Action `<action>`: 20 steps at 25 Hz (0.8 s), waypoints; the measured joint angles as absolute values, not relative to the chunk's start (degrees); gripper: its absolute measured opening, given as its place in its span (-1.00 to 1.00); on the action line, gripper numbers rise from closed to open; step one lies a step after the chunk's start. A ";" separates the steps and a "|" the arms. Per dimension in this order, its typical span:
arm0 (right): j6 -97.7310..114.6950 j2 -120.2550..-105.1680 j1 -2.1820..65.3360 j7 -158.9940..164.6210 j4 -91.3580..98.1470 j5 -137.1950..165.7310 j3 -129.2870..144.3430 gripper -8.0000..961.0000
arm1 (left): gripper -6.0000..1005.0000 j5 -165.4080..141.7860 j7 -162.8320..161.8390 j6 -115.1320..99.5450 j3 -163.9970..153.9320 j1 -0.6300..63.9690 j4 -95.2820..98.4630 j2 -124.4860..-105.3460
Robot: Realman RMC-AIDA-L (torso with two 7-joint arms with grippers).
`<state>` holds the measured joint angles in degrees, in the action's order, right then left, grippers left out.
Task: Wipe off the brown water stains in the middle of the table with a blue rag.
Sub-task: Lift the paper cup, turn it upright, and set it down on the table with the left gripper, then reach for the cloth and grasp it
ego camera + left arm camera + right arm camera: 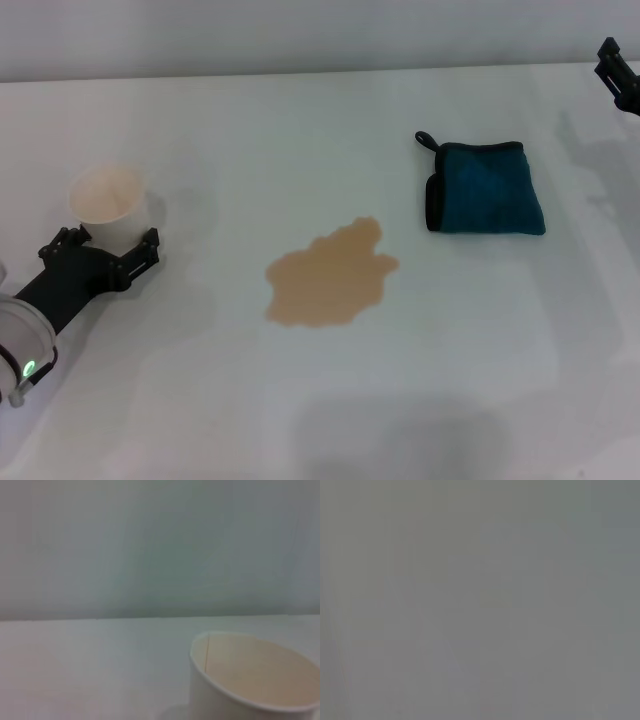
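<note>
The brown water stains (330,277) form one flat tan puddle with a lobed outline in the middle of the white table (300,130). The blue rag (485,188) lies folded to the right of the puddle and a little farther back, its black loop at the far left corner. My left gripper (107,245) is at the left of the table, open, its fingers either side of a white paper cup (105,198) and apart from it. My right gripper (620,75) shows only partly at the far right edge, beyond the rag. The right wrist view shows plain grey.
The paper cup (255,677) with a tan inside stands upright close before the left wrist camera. A pale wall runs behind the table's far edge.
</note>
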<state>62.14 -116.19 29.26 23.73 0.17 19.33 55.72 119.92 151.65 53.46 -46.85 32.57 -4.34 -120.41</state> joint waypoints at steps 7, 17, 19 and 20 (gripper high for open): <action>62.14 -116.19 29.12 23.73 0.15 19.40 55.72 0.78 | 0.77 120.37 151.09 55.62 -46.67 31.67 -6.28 -120.26; 62.14 -116.19 29.18 25.40 0.20 19.43 57.51 0.78 | 0.77 120.57 151.05 69.22 -46.63 24.36 -8.12 -120.21; 62.15 -116.19 29.19 26.89 0.56 19.43 59.04 0.78 | 0.77 120.61 151.03 72.86 -46.64 22.67 -8.93 -120.18; 62.07 -116.14 29.27 28.24 0.74 19.44 60.44 0.78 | 0.77 120.83 151.02 74.72 -46.65 21.65 -9.27 -120.14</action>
